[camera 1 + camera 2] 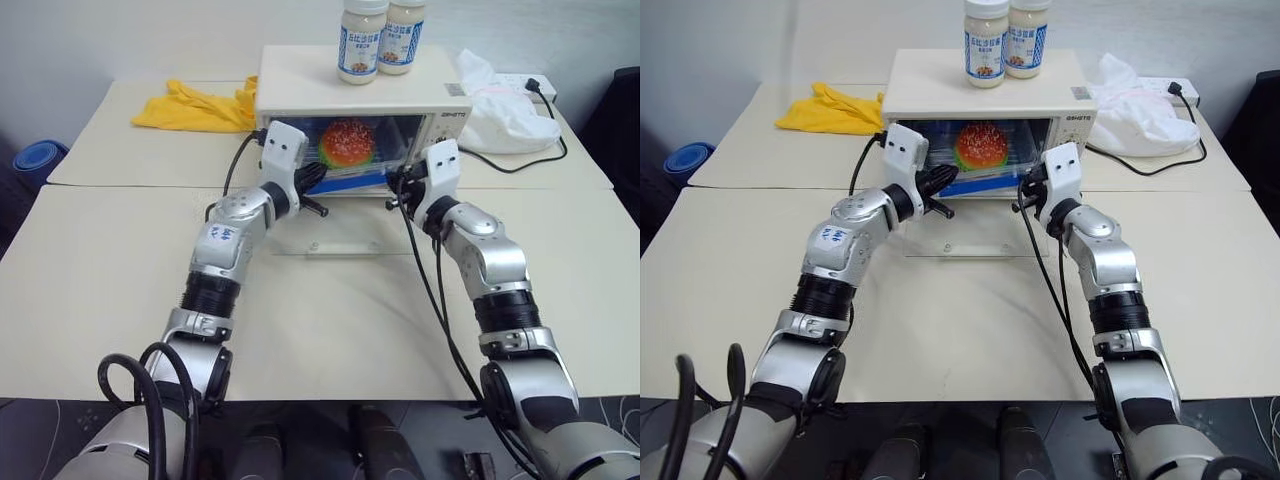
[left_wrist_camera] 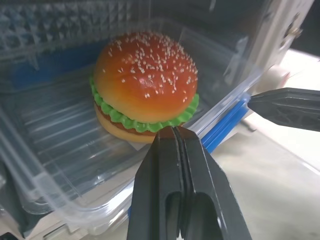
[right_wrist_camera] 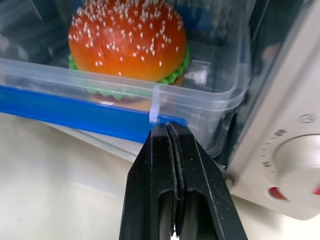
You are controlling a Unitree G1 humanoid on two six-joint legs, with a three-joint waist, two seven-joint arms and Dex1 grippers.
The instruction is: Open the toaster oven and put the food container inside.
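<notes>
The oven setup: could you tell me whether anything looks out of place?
Two jars stand on the oven's roof, an odd spot for a heating appliance. The container sits partly in, its blue-clipped edge sticking out over the open door.

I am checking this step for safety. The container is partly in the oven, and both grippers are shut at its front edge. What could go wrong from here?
1. The shut left gripper and right gripper only push the container; uneven pushing may turn it and jam it against the oven wall.
2. The burger sits loose and may slide.
3. The two jars on the oven may tip if it is bumped.
</notes>
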